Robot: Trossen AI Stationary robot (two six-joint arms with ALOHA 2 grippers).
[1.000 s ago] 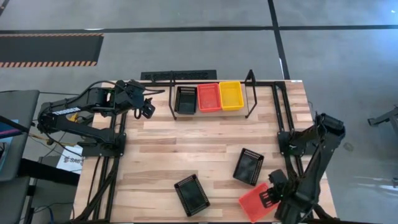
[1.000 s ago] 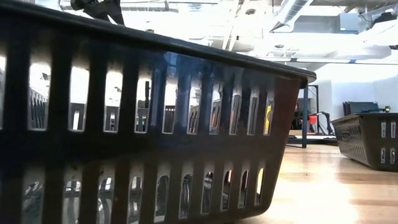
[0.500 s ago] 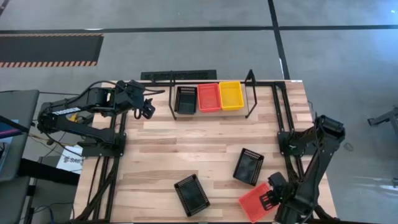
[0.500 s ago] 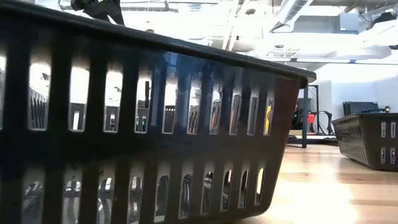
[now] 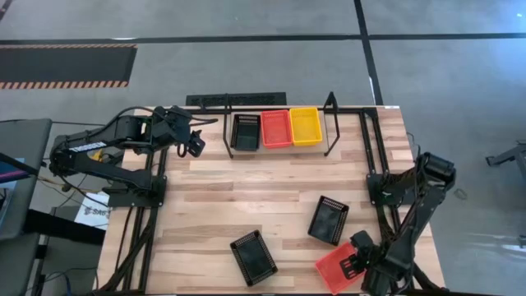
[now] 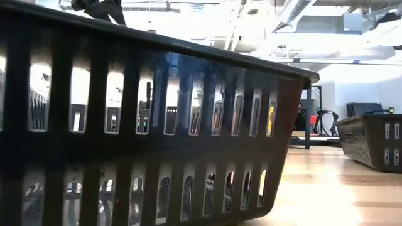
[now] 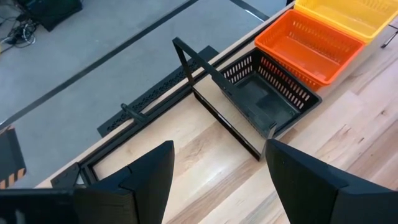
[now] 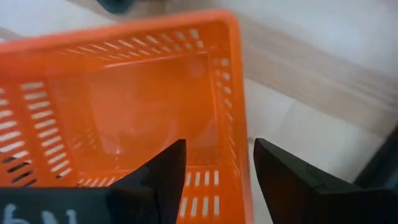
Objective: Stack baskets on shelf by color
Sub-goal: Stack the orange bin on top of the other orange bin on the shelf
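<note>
On the shelf (image 5: pixel 332 105) at the table's far edge, a black basket (image 5: pixel 245 131), a red-orange basket (image 5: pixel 276 128) and a yellow basket (image 5: pixel 305 126) stand side by side on their bottoms. Two more black baskets (image 5: pixel 254 257) (image 5: pixel 329 219) lie on the table. Another red-orange basket (image 5: pixel 335 269) lies at the near right corner. My right gripper (image 8: pixel 221 180) is open over this basket's rim, one finger (image 8: pixel 165 174) inside and one finger (image 8: pixel 283 177) outside its side wall (image 8: pixel 235 134). My left gripper (image 5: pixel 196 146) is open and empty, left of the shelf.
A black tube frame (image 5: pixel 371 148) edges the table's left, right and far sides. In the low view one black basket (image 6: pixel 157 125) fills most of the picture and the other black basket (image 6: pixel 370 138) stands to its right. Bare wood lies in the table's middle.
My right gripper has moved a little down toward the red-orange basket at the near right corner. The basket has stayed where it was.
</note>
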